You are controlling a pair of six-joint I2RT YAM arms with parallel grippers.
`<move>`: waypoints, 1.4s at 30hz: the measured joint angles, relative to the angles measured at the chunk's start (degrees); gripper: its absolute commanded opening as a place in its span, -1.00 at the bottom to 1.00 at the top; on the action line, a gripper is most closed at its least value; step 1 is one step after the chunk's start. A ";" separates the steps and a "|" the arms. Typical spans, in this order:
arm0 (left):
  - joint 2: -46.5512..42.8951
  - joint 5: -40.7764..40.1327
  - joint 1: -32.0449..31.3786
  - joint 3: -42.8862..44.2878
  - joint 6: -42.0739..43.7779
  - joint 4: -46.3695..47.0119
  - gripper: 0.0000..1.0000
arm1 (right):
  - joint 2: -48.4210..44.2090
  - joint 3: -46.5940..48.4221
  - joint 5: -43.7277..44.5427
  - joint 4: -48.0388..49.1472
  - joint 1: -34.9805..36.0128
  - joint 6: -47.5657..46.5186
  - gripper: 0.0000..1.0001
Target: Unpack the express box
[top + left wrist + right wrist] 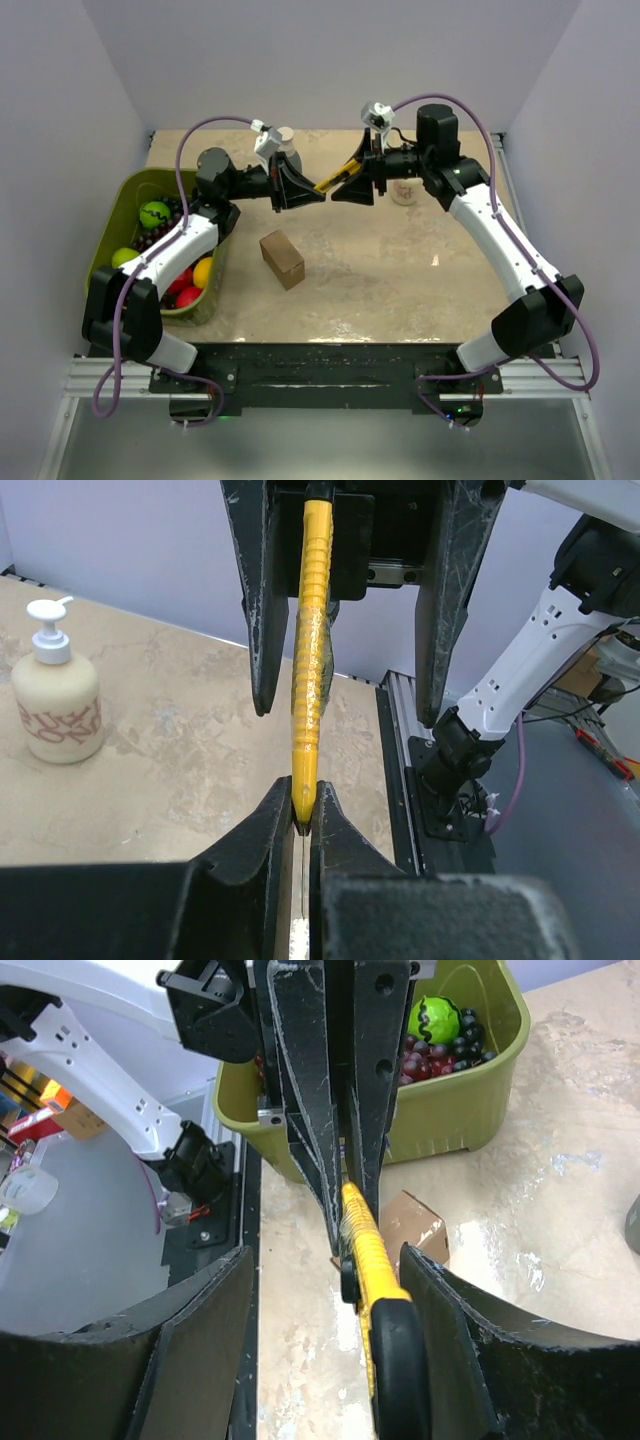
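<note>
The express box [282, 259] is a small brown carton lying closed on the table, in front of both grippers. It also shows in the right wrist view [418, 1226], partly behind the knife. My left gripper [303, 190] is shut on the tip end of a yellow utility knife [333, 178] and holds it in the air; the pinch shows in the left wrist view [303, 802]. My right gripper [345, 188] is open, its jaws standing wide on either side of the knife's black rear end [400, 1360] without clamping it.
A green bin [110, 245] of toy fruit and balls stands at the left. A soap pump bottle [58, 695] stands at the back right, behind my right gripper. A grey cup-like thing [286, 135] stands at the back behind my left wrist.
</note>
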 measured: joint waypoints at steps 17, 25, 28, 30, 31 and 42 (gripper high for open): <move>0.37 0.61 0.15 0.00 -0.11 0.37 -1.00 | 2.38 0.00 -0.63 3.72 -0.04 3.17 -0.18; 0.94 0.61 0.15 0.00 -0.11 0.37 -1.00 | 2.38 0.11 -1.73 6.12 -0.04 4.92 -0.21; 1.27 0.68 0.15 0.00 -0.20 0.61 -1.00 | 2.38 0.11 -1.68 6.08 -0.04 4.90 -0.26; 1.51 0.79 0.15 0.00 -0.24 1.03 -1.00 | 2.45 0.11 -1.64 6.03 -0.07 4.83 -0.31; 1.57 0.90 0.15 0.00 -0.26 1.20 -1.00 | 2.54 0.11 -1.64 6.03 -0.09 4.79 -0.33; 1.81 1.84 0.26 0.00 -1.31 1.18 -0.93 | 3.15 0.11 -1.51 6.27 -0.28 4.44 -1.00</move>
